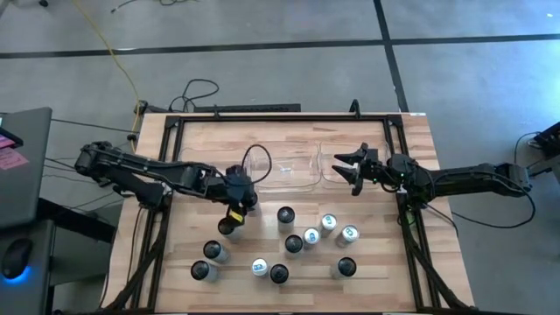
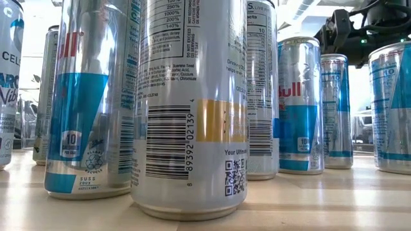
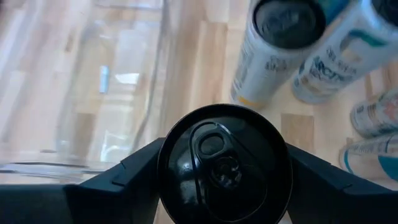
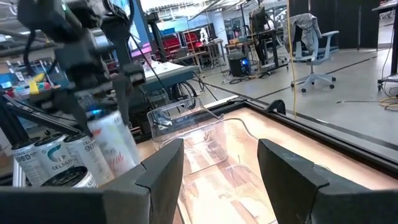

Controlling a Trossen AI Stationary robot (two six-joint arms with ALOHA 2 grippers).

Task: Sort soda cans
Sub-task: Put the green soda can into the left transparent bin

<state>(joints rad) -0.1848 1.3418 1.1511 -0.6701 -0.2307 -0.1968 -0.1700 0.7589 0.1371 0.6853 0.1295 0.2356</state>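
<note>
My left gripper (image 1: 233,215) is shut on a black-topped soda can (image 1: 229,226), just near of the left clear bin (image 1: 280,166); the same can fills the left wrist view (image 3: 224,165) and shows under that arm in the right wrist view (image 4: 115,146). Several other cans stand upright on their bases toward the near edge, some black-topped (image 1: 286,215), some with light tops (image 1: 328,222). They loom close in the low view (image 2: 192,102). My right gripper (image 1: 350,171) (image 4: 221,168) hovers open over the right clear bin (image 1: 346,157). My left gripper pinches the black-topped can between its two fingers (image 3: 134,174), one on each side of the upper wall just under the rim (image 3: 168,186). They come from above, slanting down. The can hangs below them slightly tilted (image 4: 118,152); its base is hidden.
Three clear bins sit side by side on the far half of the wooden table (image 1: 411,254), inside a dark frame (image 1: 280,118). The standing cans crowd the near middle; bare wood lies left and right of them. Cables run on the floor beyond the far edge.
</note>
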